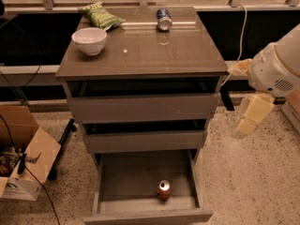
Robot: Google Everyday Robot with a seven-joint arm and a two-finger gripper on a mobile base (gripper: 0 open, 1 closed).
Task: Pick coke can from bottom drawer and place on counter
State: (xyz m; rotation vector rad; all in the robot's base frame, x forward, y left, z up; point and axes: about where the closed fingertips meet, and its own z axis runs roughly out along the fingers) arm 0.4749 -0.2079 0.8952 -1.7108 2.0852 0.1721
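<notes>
The coke can (pixel 164 190), red-brown with a silver top, stands upright in the pulled-out bottom drawer (pixel 126 179), near its front wall and right of the middle. The counter (pixel 154 50) is the glossy grey-brown top of the cabinet. My gripper (pixel 248 118), cream-coloured below a white arm, hangs in the air at the right of the cabinet, level with the two upper drawers. It is well above and to the right of the can and holds nothing that I can see.
On the counter are a white bowl (pixel 89 40) at the left, a green snack bag (pixel 100 16) behind it and a blue-and-silver can (pixel 163 19) lying at the back. The two upper drawers are slightly open. An open cardboard box (pixel 23 149) and cables lie on the floor at the left.
</notes>
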